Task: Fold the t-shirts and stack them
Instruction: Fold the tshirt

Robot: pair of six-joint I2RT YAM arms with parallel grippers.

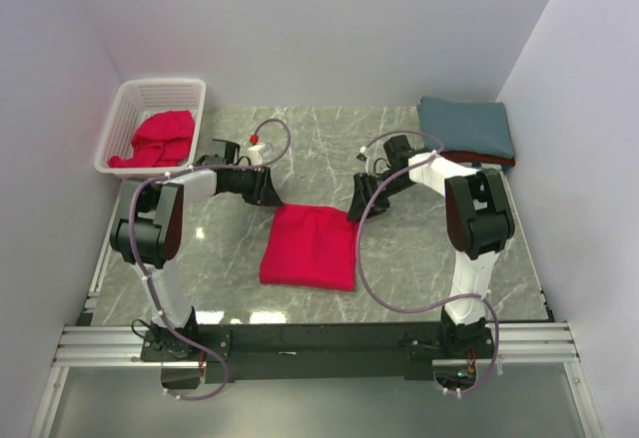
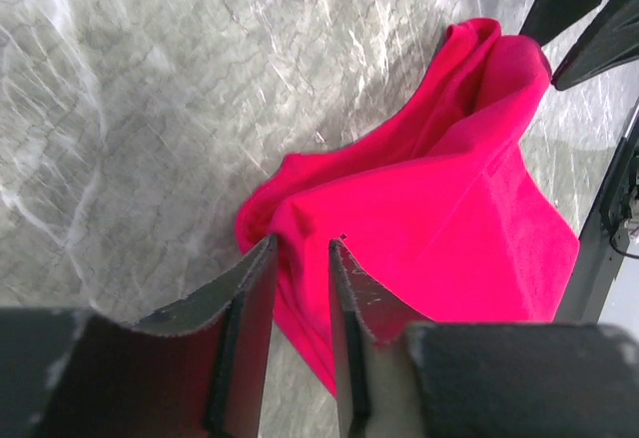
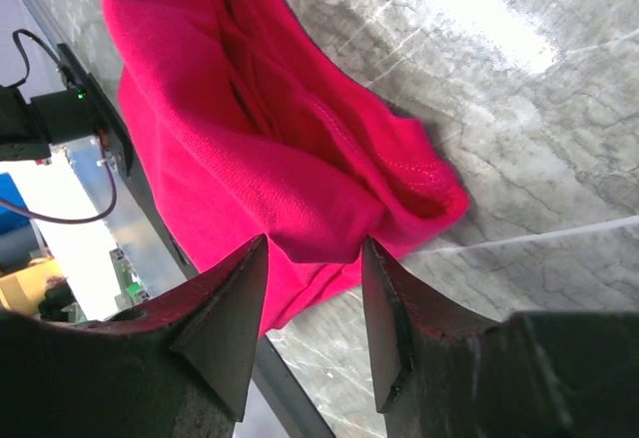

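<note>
A bright red t-shirt lies folded into a rectangle at the table's middle. My left gripper is at its far left corner. In the left wrist view its jaws stand narrow, astride that corner of the red t-shirt, with a gap still showing between them. My right gripper is at the far right corner. Its jaws stand open, with the folded corner of the t-shirt between the tips. A teal-blue t-shirt lies folded on a darker red one at the back right.
A white lattice basket at the back left holds a crumpled red t-shirt. White walls close in the table on the left, back and right. The metal rail with both arm bases runs along the near edge.
</note>
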